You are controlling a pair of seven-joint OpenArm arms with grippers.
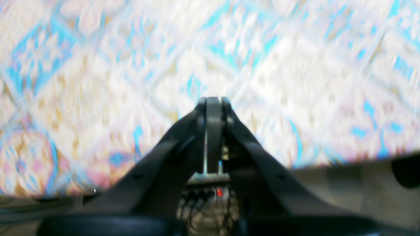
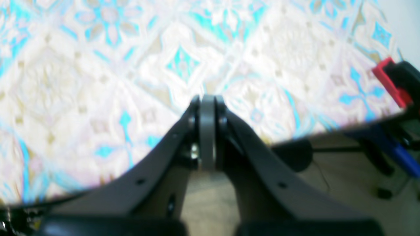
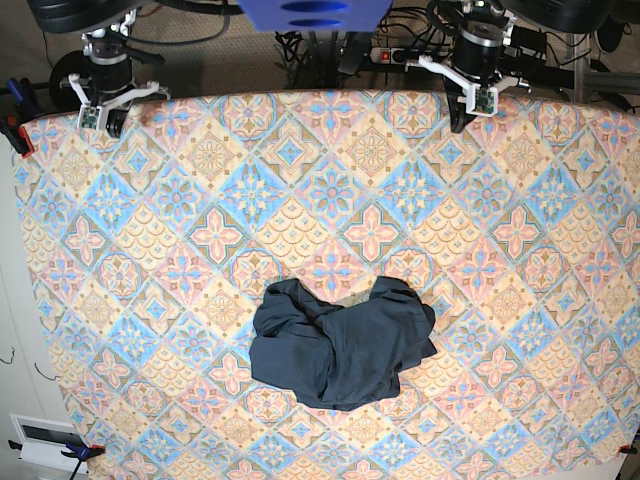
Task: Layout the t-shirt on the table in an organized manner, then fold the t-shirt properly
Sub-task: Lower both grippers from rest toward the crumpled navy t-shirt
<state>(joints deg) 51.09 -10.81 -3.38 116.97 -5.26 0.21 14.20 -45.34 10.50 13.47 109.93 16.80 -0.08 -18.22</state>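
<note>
The dark navy t-shirt (image 3: pixel 340 342) lies crumpled in a heap on the patterned table (image 3: pixel 180 230), a little below the middle in the base view. Neither wrist view shows it. My left gripper (image 3: pixel 461 120) sits at the table's far edge on the right of the base view, and its jaws are shut with nothing between them (image 1: pixel 213 100). At the far left corner my right gripper (image 3: pixel 108 124) is likewise shut and holds nothing (image 2: pixel 207 97). Both wrist views show blurred table cloth (image 1: pixel 262 65) (image 2: pixel 98 82) under the fingers. Both grippers are far from the shirt.
A red and black clamp (image 2: pixel 392 82) grips the table edge beside my right gripper. Another clamp sits at the bottom left corner (image 3: pixel 78 451). Cables and a power strip (image 3: pixel 385 55) lie on the floor beyond the far edge.
</note>
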